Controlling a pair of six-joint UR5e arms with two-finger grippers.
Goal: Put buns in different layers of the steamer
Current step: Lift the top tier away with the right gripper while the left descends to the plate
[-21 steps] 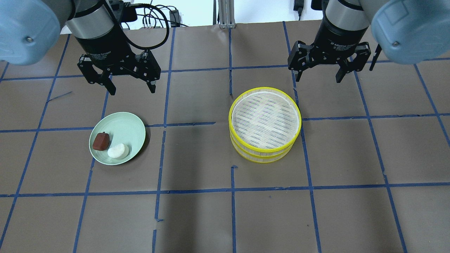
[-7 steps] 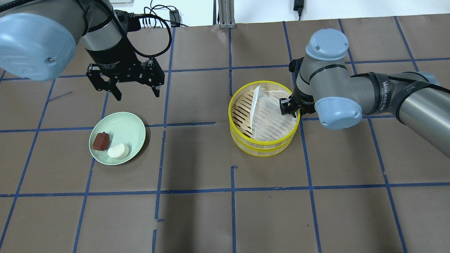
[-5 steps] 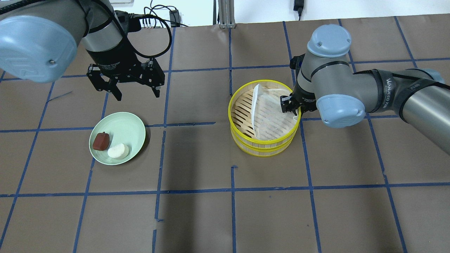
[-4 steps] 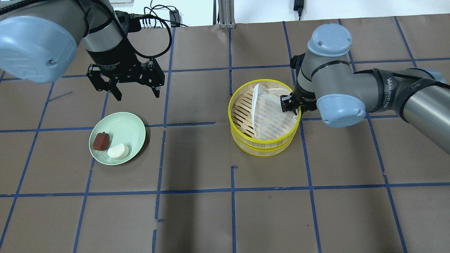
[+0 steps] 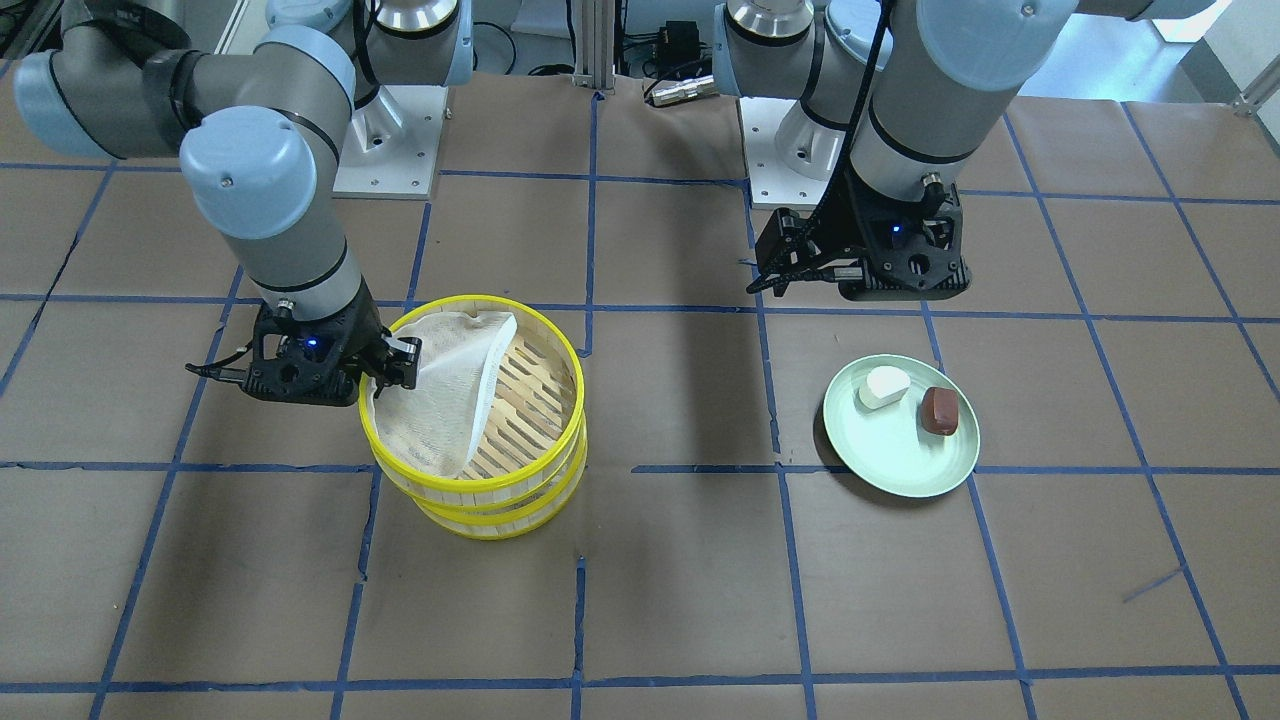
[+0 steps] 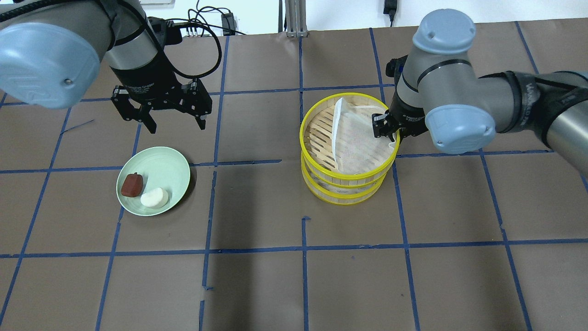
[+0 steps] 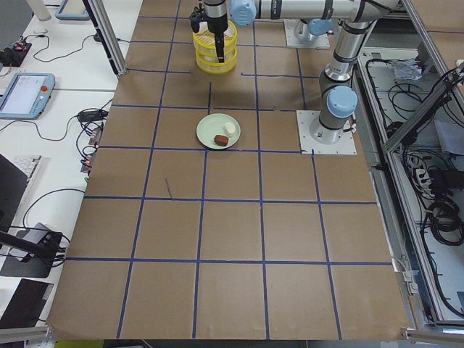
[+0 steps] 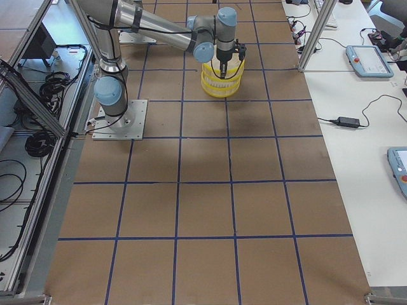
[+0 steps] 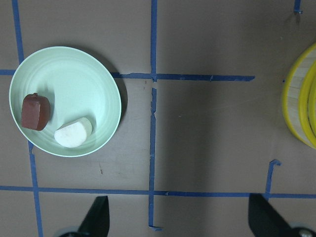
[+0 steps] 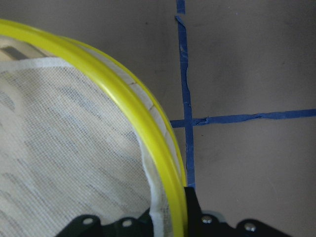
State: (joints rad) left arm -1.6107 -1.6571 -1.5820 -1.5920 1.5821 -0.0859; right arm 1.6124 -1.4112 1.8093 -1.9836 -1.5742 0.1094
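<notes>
Since half a second ago, the top tray has been raised slightly by the right gripper, so that it is seen tilted and offset above the lower tray. The right gripper is clamped on the top tray's rim on the robot's right side, and an edge of the liner appears to be pinched with it. The liner is folded over on itself, leaving slats bared on one side. The left gripper is held with fingers spread, grasping nothing, over the table beyond the plate.

The task is judged to be at an early stage. Neither bun has been placed: the white bun and the brown bun are lying side by side on the plate, well apart from the trays. What is left: the top tray is to be set aside, one bun put in each layer, and probably the liner flattened.
</notes>
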